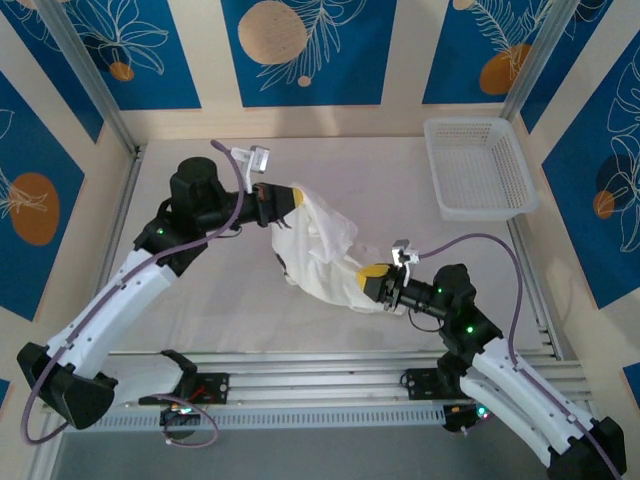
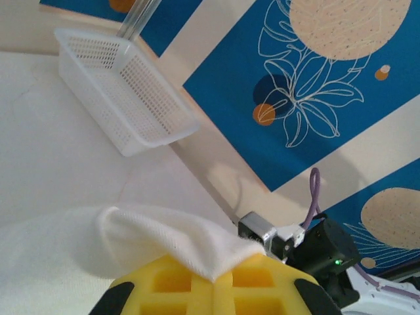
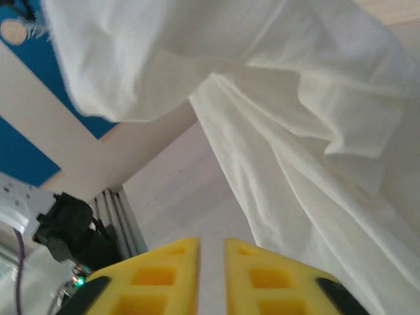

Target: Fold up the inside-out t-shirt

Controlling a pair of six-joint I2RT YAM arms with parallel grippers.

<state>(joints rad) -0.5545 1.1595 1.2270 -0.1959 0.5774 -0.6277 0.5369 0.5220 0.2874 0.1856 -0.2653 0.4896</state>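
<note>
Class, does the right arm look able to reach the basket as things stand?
Probably yes: bare table lies between the right gripper and the basket; the shirt, pinched by the left gripper, lies off that path.

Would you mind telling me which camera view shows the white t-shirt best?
The top external view: there the whole t-shirt is seen at once. The left wrist view gives one pinched corner; the right wrist view, close-up draped folds.

Wrinkled white cotton t-shirt hides the tips of my left gripper and overruns my right-wrist view.
</note>
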